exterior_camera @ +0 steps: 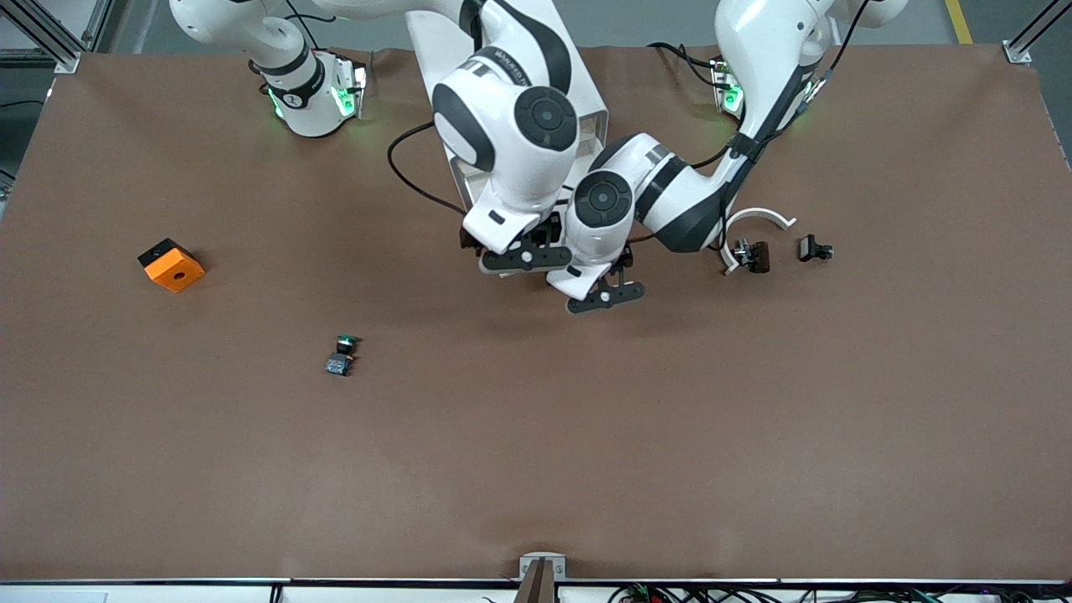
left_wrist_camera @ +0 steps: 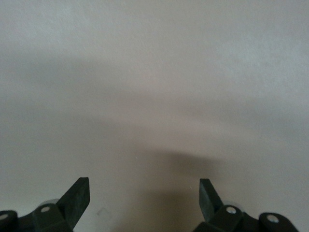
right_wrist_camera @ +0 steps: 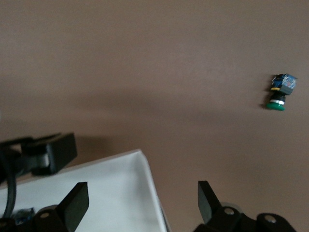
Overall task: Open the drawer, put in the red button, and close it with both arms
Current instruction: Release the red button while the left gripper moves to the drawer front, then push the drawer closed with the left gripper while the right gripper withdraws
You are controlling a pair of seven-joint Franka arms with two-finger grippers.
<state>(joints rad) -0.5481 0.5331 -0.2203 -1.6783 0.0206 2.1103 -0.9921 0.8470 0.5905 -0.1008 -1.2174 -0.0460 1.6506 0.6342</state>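
The white cabinet [exterior_camera: 595,117] stands at the robots' edge of the table, mostly hidden by both arms. In the right wrist view a corner of the white drawer [right_wrist_camera: 106,188] shows, pulled out over the brown table. My right gripper [exterior_camera: 523,258] is open and empty over that corner, as its wrist view [right_wrist_camera: 143,195] shows. My left gripper [exterior_camera: 605,295] is open and empty beside it, and its wrist view [left_wrist_camera: 145,193] shows only the plain brown table top. The red button does not show clearly in any view.
A green-capped button [exterior_camera: 342,354] lies on the table toward the right arm's end, also in the right wrist view [right_wrist_camera: 280,91]. An orange block [exterior_camera: 171,265] sits farther toward that end. A white curved piece [exterior_camera: 758,216] and two small black parts [exterior_camera: 814,249] lie toward the left arm's end.
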